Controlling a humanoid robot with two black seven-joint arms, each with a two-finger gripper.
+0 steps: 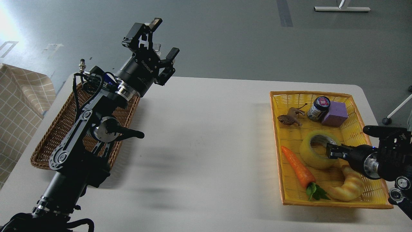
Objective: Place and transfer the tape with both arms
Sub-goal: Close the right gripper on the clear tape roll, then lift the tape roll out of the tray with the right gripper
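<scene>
The tape (310, 154), a yellow-green roll with a grey-white core, lies flat in the yellow basket (274, 129) at the right. My right gripper (331, 150) comes in from the right edge and its dark tip sits at the roll's near-right wall, over the core. Its fingers cannot be told apart. My left gripper (164, 37) is open and empty. It is held high above the table's far left, past the far end of the brown wicker basket (53, 137).
The yellow basket also holds a carrot (297, 167), a croissant (349, 188), a dark-lidded jar (318, 108), a purple block (335, 113) and a brown toy animal (289, 118). The white table (206, 145) lies between the two baskets. A checked cloth (16, 96) hangs at the left.
</scene>
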